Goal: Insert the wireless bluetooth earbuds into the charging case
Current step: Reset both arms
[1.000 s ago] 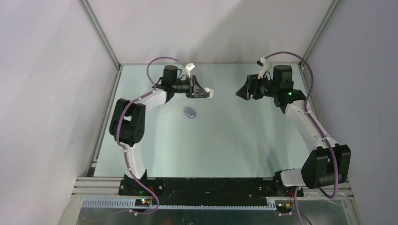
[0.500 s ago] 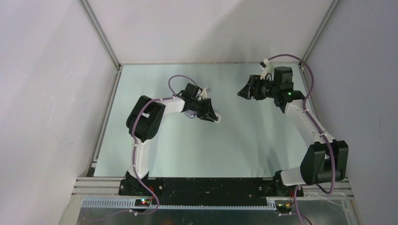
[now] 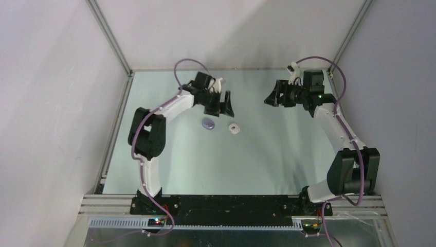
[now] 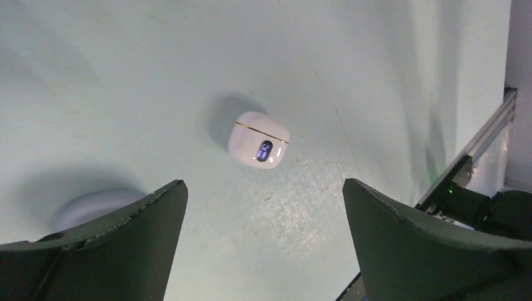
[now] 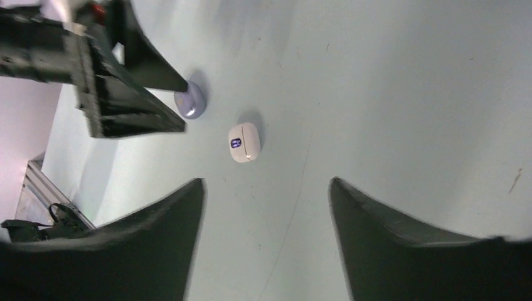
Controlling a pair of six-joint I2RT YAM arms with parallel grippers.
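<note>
A white charging case [image 3: 234,128] lies shut on the table, its small display lit [image 4: 258,140] [image 5: 243,142]. A purple case [image 3: 208,123] lies just to its left; in the left wrist view it is half hidden behind my left finger [image 4: 94,208]. My left gripper [image 3: 222,108] [image 4: 263,183] hangs open just beyond both cases, with nothing between its fingers. Farther right, my right gripper [image 3: 269,99] [image 5: 266,182] is open and empty, facing the cases from a distance. The earbuds are out of view.
The pale green table [image 3: 267,154] is fenced by metal rails and white walls at the back and sides. The left arm's dark gripper [image 5: 125,94] shows in the right wrist view above the purple case [image 5: 191,103].
My left gripper, shut on the white case a second ago, swung down beside the purple case, opened, left the white case on the table and drew back. The right arm shifted slightly.
</note>
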